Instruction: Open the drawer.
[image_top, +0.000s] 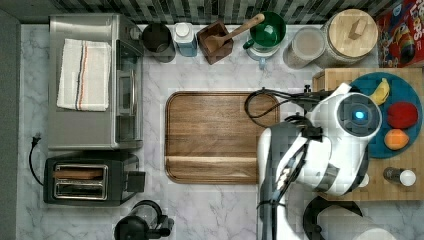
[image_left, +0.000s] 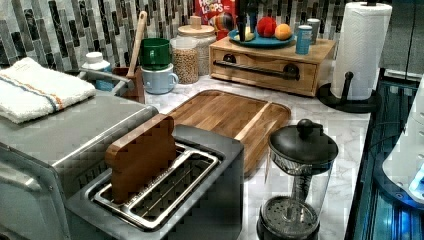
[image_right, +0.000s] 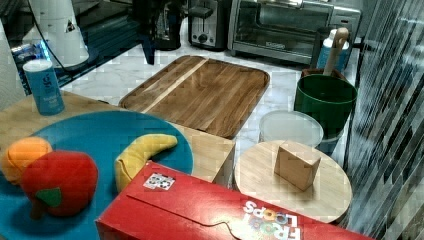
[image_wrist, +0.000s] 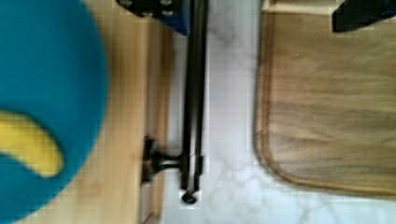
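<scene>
At the upper right of the left view we see the drawer (image_left: 265, 70) shut under a blue plate (image_left: 260, 41), and in the wrist view our gripper (image_wrist: 261, 9) spreads wide high above its handle (image_wrist: 194, 93).

White arm (image_top: 320, 145), black cables (image_top: 265, 100)

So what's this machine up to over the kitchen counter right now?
A white robot arm is reaching over a light wooden drawer box at the back of the marble counter. It is there to pull the drawer open. In the wrist view its gripper hangs above the drawer's long black bar handle, one finger beside the bar, the other over the brown tray. The drawer looks shut. A blue plate of toy fruit sits on top.
</scene>
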